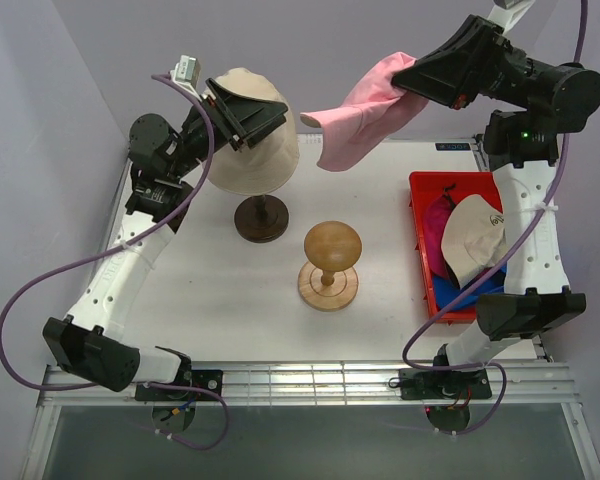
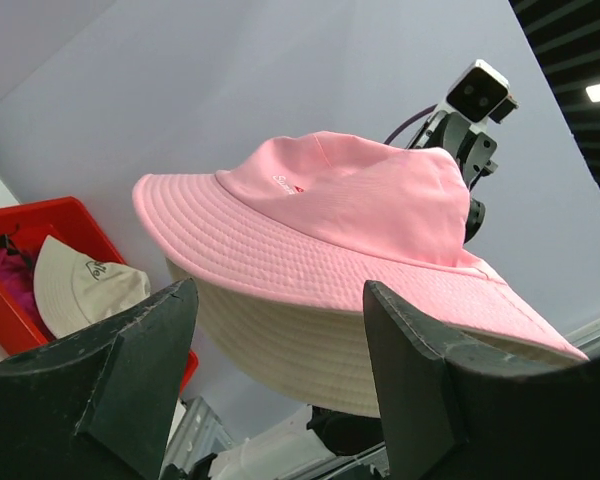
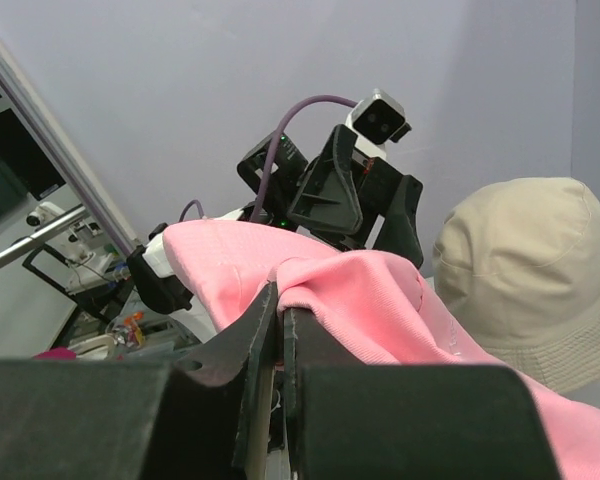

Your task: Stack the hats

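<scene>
Pink hat (image 1: 365, 115) dangling mid-air, pinched by the right gripper (image 3: 280, 305).
Left gripper (image 2: 280, 290) spread wide by the beige hat (image 1: 250, 140); red bin (image 1: 420, 180) holds more caps (image 1: 470, 240), I think.

Bright even overhead light, soft shadows, sharp pics, no glare.

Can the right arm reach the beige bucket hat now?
Probably not: the left tool is over the beige bucket hat, and the right tool is shut on the pink bucket hat.
</scene>
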Controlling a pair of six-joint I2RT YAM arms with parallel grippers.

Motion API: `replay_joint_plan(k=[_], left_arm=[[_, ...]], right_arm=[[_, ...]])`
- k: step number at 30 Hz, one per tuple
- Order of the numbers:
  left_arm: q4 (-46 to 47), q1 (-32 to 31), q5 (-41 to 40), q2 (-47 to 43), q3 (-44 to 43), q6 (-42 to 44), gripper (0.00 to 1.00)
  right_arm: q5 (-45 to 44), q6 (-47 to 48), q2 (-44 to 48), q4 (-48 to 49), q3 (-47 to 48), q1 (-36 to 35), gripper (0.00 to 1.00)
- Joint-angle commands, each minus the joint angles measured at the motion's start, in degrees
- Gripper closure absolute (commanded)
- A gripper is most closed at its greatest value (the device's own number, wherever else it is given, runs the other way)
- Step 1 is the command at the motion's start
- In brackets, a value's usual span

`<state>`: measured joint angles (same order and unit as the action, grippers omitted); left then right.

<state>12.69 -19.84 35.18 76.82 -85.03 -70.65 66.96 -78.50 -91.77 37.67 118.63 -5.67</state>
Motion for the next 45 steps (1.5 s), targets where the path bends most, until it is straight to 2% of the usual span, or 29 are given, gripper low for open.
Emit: replay_joint_plan(k=[1,5,9,16,29,45], left_arm=[[3.57,-1.25,-1.78,-2.81,1.27,-4.22,0.22],[6.38,-1.7,-2.48,-4.39,5.13,-9.23,0.18],[12.69,-2.75,-2.48,-4.66,10.05,-17.92,0.17],[17.45,-6.53,-5.12,-4.05,13.31,-24.61,0.17],[21.24,-8.46,-7.67,-2.28,12.44,-27.08,0.17],[23.87,-8.82,-9.86,-5.01,16.48,-28.84,0.17]], right_arm=[[0.19,0.01,2.2,2.15,0.73,-0.3,0.92],[0.54,0.63,2.82,2.06,0.73,-0.39,0.92],[0.54,1.07,3.17,1.97,0.29,-0.57,0.92],[1.16,2.03,3.96,2.23,-0.94,-0.92,0.92],[1.77,3.53,5.55,2.85,-4.11,-2.33,0.92],[2.12,4.58,7.48,3.11,-6.57,-2.85,0.92]])
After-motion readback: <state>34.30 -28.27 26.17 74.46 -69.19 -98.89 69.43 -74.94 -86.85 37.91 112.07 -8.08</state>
